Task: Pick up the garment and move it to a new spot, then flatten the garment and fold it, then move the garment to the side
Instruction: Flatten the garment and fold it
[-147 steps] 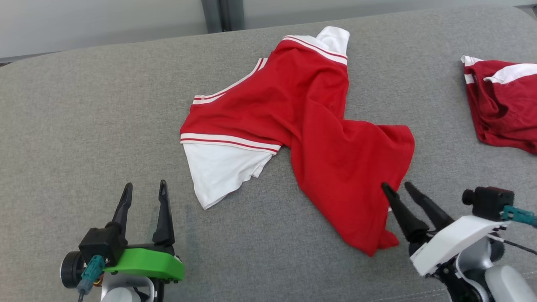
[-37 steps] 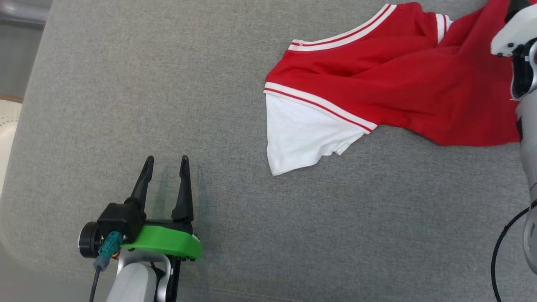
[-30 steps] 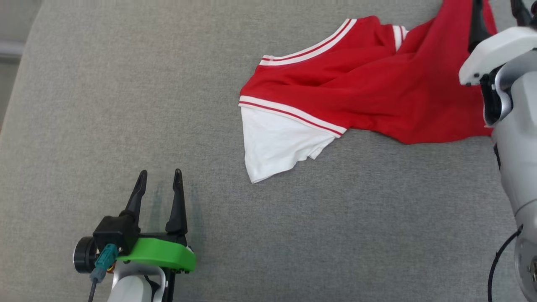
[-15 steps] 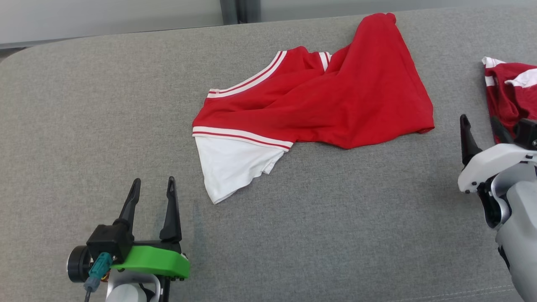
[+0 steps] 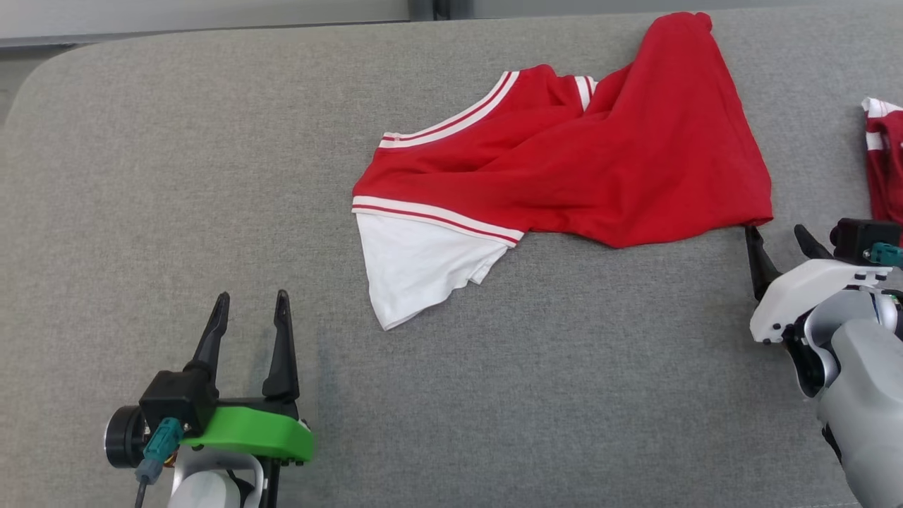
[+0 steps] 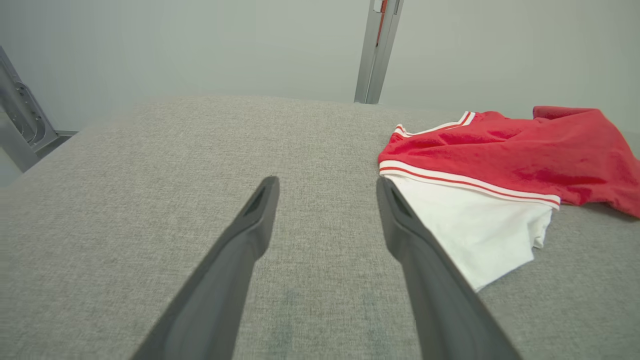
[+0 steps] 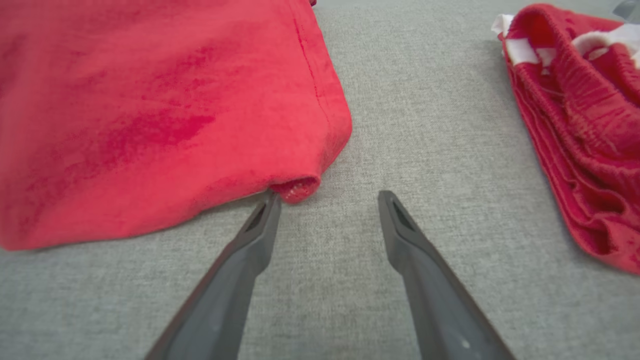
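1. The left tool (image 5: pixel 252 295) is at the near left over the bare grey desk (image 5: pixel 141 176), its fingers wide apart and empty.
2. The right tool (image 5: pixel 774 230) is at the near right, equally spread and holding nothing. One fingertip is just beside the shirt's rolled corner (image 7: pixel 296 189).
3. The red shirt (image 5: pixel 600 162) lies crumpled mid-desk, its white sleeve (image 5: pixel 416 268) pointing towards the left tool.
4. A second red garment (image 5: pixel 885 162) lies at the far right edge.

Bare lab-like room: grey cloth-covered table (image 5: pixel 141 176), plain wall (image 6: pixel 200 45).
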